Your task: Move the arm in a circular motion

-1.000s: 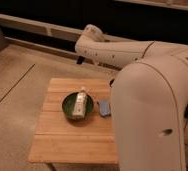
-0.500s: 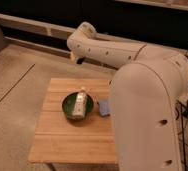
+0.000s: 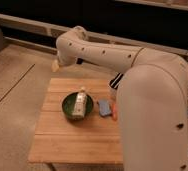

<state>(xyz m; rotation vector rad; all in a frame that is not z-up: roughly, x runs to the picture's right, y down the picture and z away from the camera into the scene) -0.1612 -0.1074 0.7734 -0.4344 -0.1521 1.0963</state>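
The arm (image 3: 152,95) is cream-white, thick and rounded, with small dark holes along it. It rises from the right foreground and reaches to the upper left, bending at a bulbous joint (image 3: 72,42) beyond the table's far left corner. The gripper (image 3: 57,64) hangs as a small pale tip below that joint, above the floor just past the table's far left corner. It holds nothing that I can see.
A small wooden table (image 3: 62,140) stands in the middle. On it are a green bowl (image 3: 68,106) with a white bottle (image 3: 80,104) in it, a blue sponge (image 3: 104,107), an orange item (image 3: 114,112) and a dark striped object (image 3: 116,81). A dark wall runs along the back.
The arm's far joint and the gripper have swung to the left, but the thick near segment has stayed about where it was. The things on the table have not moved.
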